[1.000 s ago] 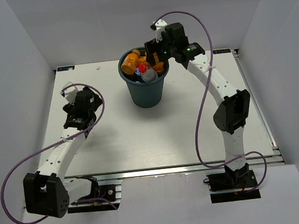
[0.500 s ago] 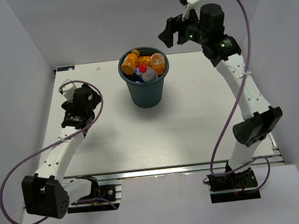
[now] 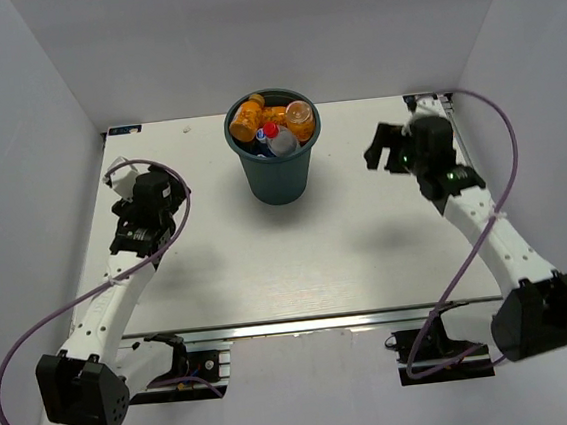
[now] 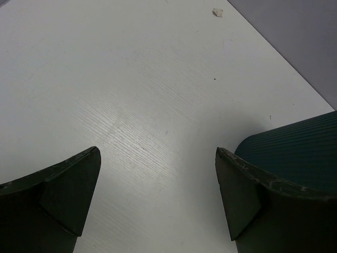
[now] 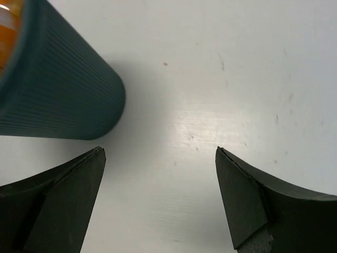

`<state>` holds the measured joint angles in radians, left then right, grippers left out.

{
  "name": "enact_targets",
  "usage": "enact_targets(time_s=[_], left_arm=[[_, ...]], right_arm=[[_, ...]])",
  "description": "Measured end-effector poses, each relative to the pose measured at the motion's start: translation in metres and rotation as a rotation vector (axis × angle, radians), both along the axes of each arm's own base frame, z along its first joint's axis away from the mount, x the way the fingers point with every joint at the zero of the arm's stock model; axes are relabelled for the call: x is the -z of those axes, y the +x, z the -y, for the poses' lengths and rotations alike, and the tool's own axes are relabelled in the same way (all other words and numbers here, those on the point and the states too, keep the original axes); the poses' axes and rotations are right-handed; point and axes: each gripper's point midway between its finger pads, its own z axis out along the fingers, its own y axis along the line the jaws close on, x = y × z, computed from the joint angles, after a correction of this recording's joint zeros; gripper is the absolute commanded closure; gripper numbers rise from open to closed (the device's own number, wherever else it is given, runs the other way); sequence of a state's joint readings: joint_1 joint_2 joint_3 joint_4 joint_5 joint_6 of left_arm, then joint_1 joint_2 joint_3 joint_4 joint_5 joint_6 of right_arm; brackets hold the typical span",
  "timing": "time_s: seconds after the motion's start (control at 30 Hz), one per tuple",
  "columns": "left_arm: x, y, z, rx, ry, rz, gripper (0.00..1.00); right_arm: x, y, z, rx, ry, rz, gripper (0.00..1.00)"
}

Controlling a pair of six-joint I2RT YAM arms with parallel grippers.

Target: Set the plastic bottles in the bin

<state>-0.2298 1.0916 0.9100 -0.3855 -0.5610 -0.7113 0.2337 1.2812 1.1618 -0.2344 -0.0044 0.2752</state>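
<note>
pulling back from the bin (image 3: 280, 178), the right pincer (image 3: 378, 149) has left the spot it held over the rim a second ago, swung high toward the back wall, and now hangs well above the table (image 3: 268, 264) to the right of the bin, apart from it. the orange bottle (image 3: 299, 116) it was hovering over then now sits uncovered at the right side of the rim, so the drop looks finished and this move reads as a retreat. the plastic bottles (image 3: 267, 126) are heaped in the bin, orange ones around a clear one with a red cap, and every bottle the overhead view shows is in there; judged from that, the task seems done or very nearly so. in its own wrist view the right pincer (image 5: 159, 158) is spread wide, with only bare table between its jaws and the ribbed side of the bin off to the upper left, touching nothing. the left pincer (image 3: 152, 200) has hardly shifted on the left side of the table; its wrist view shows the left pincer (image 4: 157, 158) equally wide open and empty, the bin wall just past its right jaw and a small scrap (image 4: 217, 11) lying far off.
</note>
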Motion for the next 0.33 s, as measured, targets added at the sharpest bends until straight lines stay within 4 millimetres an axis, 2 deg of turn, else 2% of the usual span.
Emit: enact_targets(time_s=[0.03,0.13,0.23,0.33], left_arm=[[0.001,-0.002,0.000,-0.002,-0.005,0.004,0.02],[0.007,-0.010,-0.001,-0.003,-0.018,0.002,0.02],[0.012,-0.015,-0.002,-0.005,-0.025,-0.006,0.02],[0.012,-0.019,-0.003,-0.009,-0.031,-0.005,0.02]], right_arm=[[0.019,-0.013,0.010,0.049,-0.004,-0.030,0.11],[0.056,-0.042,0.030,0.152,-0.004,-0.067,0.11],[0.075,-0.055,0.041,0.217,0.001,-0.070,0.11],[0.080,-0.057,0.048,0.263,0.008,-0.053,0.10]])
